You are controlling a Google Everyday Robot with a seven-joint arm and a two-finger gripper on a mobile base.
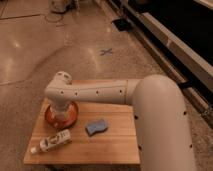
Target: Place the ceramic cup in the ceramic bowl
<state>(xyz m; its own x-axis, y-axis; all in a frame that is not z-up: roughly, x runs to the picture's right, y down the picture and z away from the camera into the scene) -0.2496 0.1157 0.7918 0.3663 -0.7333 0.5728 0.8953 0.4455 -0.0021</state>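
Note:
The ceramic bowl (73,113), orange-red with a darker rim, sits at the left of a low wooden table (112,147). My white arm reaches across the table from the right and bends down over the bowl. The gripper (60,114) is at the bowl's middle, mostly hidden under the wrist. A small whitish shape below the wrist, inside the bowl, looks like the ceramic cup (60,119). I cannot tell whether the gripper holds it.
A blue sponge (96,126) lies on the table right of the bowl. A white labelled bottle (51,142) lies on its side near the front left corner. A blue cross (105,51) marks the shiny floor beyond the table.

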